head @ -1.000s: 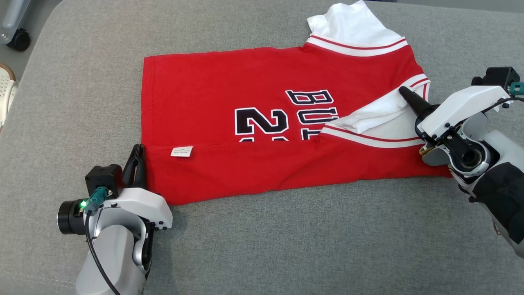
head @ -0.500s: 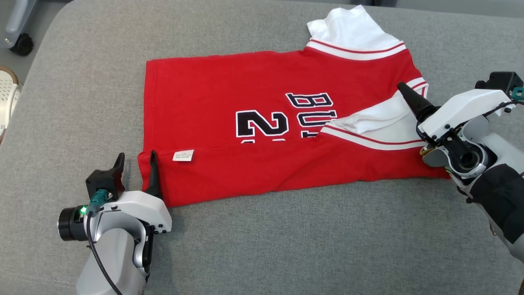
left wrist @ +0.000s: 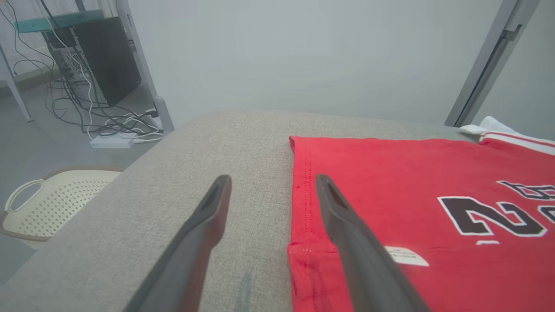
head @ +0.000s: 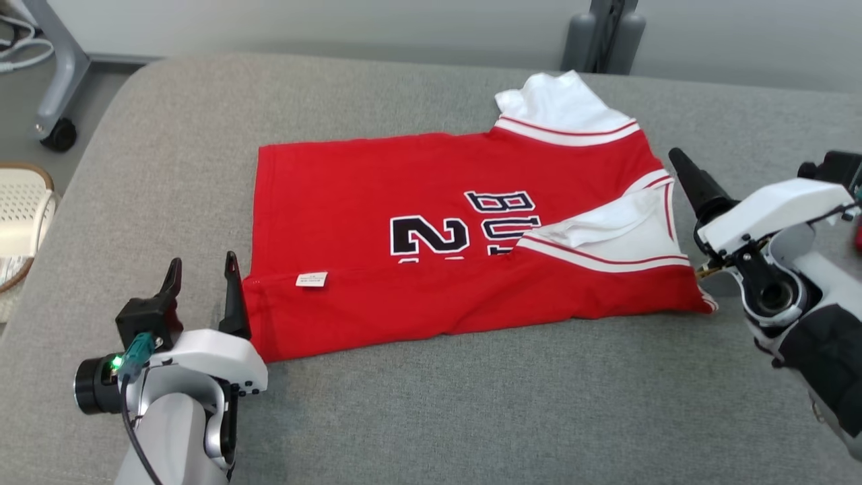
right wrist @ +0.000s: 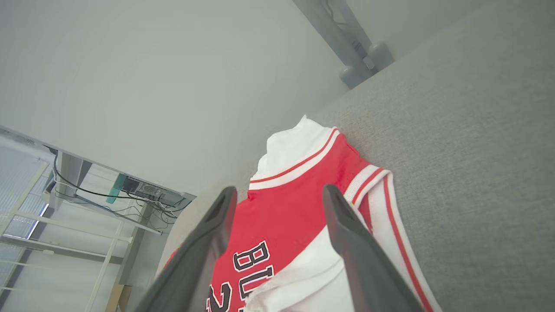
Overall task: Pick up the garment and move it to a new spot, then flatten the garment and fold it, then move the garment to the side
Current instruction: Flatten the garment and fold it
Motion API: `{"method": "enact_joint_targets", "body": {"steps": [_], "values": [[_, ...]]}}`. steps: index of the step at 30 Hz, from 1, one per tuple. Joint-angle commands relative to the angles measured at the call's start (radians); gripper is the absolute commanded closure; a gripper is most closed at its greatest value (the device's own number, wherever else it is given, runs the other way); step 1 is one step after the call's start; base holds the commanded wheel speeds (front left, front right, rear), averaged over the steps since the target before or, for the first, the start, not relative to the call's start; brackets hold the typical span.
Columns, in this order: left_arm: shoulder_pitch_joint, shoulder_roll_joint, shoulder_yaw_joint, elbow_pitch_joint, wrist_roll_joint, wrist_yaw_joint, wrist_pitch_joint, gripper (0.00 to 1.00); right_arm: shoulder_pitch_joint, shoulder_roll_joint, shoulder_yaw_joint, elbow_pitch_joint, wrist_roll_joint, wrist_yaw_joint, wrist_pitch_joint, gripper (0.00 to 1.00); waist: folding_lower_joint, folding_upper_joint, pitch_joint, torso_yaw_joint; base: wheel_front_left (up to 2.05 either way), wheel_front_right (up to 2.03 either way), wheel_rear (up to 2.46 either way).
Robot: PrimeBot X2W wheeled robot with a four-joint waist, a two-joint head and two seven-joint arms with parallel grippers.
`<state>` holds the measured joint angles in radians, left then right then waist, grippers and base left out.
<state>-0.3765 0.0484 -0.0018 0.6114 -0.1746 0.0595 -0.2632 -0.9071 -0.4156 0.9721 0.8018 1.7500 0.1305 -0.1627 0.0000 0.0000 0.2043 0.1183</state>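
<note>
The red jersey [head: 417, 269] with white sleeves and black lettering lies flat on the grey cushion [head: 471, 404], its near side folded over with a small white label [head: 311, 279] showing. My left gripper [head: 203, 264] stands open just off the jersey's left hem corner; in the left wrist view [left wrist: 273, 180] one finger hangs over the red cloth [left wrist: 412, 186], the other over bare cushion. My right gripper [head: 680, 162] is raised to the right of the folded white sleeve [head: 606, 232], open in the right wrist view [right wrist: 279, 191] above the jersey [right wrist: 299, 182].
A cream perforated basket [head: 20, 215] sits on the floor off the cushion's left edge, near a wheeled stand leg [head: 60, 101]. A grey post [head: 603, 40] rises behind the cushion. A computer with cables [left wrist: 104, 56] stands on the floor at the far left.
My left gripper opened and let go of the hem corner. My right gripper lifted off the white sleeve and drew back to the right. The head camera tilted up.
</note>
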Motion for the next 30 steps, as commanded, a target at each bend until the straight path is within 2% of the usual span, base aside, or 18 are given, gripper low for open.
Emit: {"method": "enact_joint_targets", "body": {"steps": [1, 9, 14, 22, 26, 30], "values": [[0.025, 0.005, 0.013, -0.031, 0.001, -0.004, -0.001, 0.0, 0.04, -0.011, -0.018, -0.035, 0.018, 0.001, -0.02, 0.0, 0.0, 0.0, -0.034, -0.011, 0.0, 0.0, 0.0], [0.142, 0.005, 0.026, -0.151, -0.042, -0.015, -0.001, 0.0, 0.202, -0.048, -0.046, -0.145, 0.03, 0.001, -0.08, 0.0, 0.0, 0.0, -0.095, -0.036, 0.0, 0.0, 0.0], [0.215, 0.005, 0.007, -0.186, -0.096, -0.019, -0.001, 0.0, 0.305, -0.037, -0.073, -0.176, 0.055, 0.001, -0.098, 0.0, 0.0, 0.0, -0.118, -0.044, 0.0, 0.0, 0.0], [0.26, 0.005, -0.006, -0.182, -0.155, -0.014, -0.001, 0.0, 0.385, -0.003, -0.094, -0.164, 0.067, 0.001, -0.104, 0.0, 0.0, 0.0, -0.123, -0.045, 0.0, 0.0, 0.0], [0.251, 0.005, -0.021, -0.139, -0.278, -0.041, -0.001, 0.0, 0.399, 0.022, -0.094, -0.135, 0.088, 0.001, -0.103, 0.0, 0.0, 0.0, -0.117, -0.042, 0.0, 0.0, 0.0], [0.23, 0.004, -0.059, -0.05, -0.507, -0.085, -0.001, 0.0, 0.391, 0.044, -0.094, -0.103, 0.12, 0.001, -0.09, 0.0, 0.0, 0.0, -0.11, -0.043, 0.0, 0.0, 0.0]]}}
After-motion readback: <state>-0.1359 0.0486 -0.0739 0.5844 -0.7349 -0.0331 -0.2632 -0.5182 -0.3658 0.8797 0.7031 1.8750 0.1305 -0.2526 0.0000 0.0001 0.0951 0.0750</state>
